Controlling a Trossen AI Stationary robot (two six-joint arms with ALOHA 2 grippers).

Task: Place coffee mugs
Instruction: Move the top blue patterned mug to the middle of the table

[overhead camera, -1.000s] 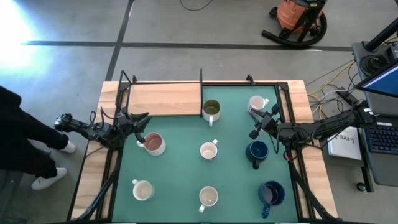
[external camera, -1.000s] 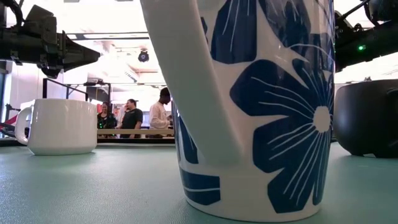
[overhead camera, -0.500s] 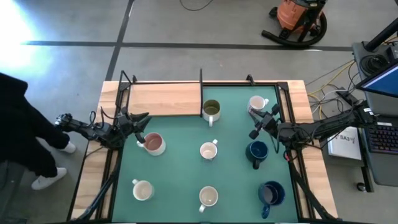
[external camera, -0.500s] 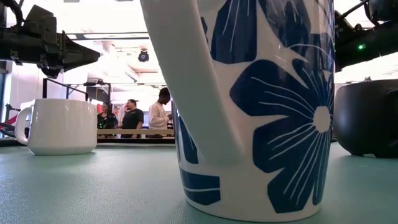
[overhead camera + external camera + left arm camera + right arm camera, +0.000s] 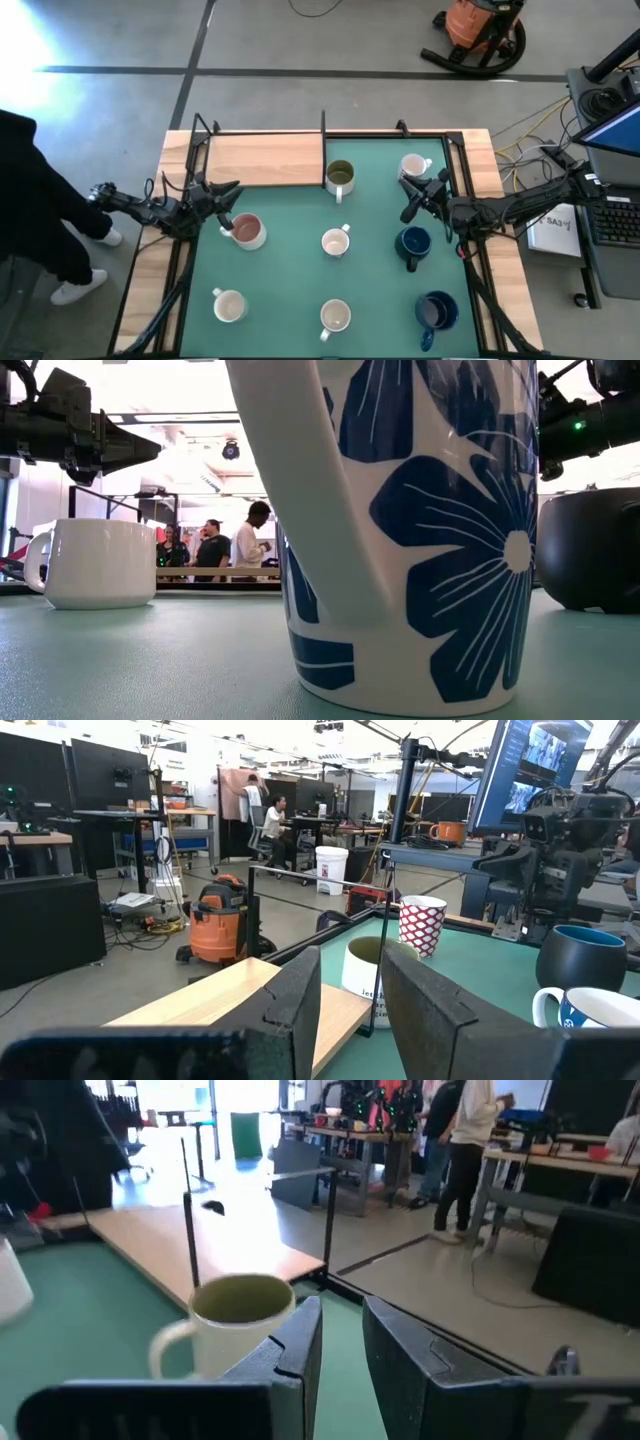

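Observation:
Eight mugs stand upright on their bases on the green mat [image 5: 290, 270]. They are an olive-green one [image 5: 340, 176], a white patterned one [image 5: 412, 166], a pink-lined one [image 5: 247, 230], three white ones [image 5: 335, 242] [image 5: 229, 305] [image 5: 335, 316] and two dark blue ones [image 5: 412, 242] [image 5: 436, 310]. My left gripper [image 5: 232, 205] hovers at the mat's left edge, just beyond the pink-lined mug. It is empty, with a narrow gap between its fingers [image 5: 352, 990]. My right gripper [image 5: 404, 197] hovers between the patterned mug and a dark blue mug. It points at the olive mug [image 5: 240, 1325] and is empty, its fingers slightly apart [image 5: 342, 1330].
A wooden board [image 5: 265, 160] lies at the mat's far left, beside the olive mug. A black frame with upright posts [image 5: 323, 125] borders the table. A person [image 5: 30, 200] stands by the table's left side, and others stand in the room behind. Bare mat lies between the mugs.
My right gripper has shifted a little, rising slightly in the low view. The person at the table's left side has moved. No mug has moved.

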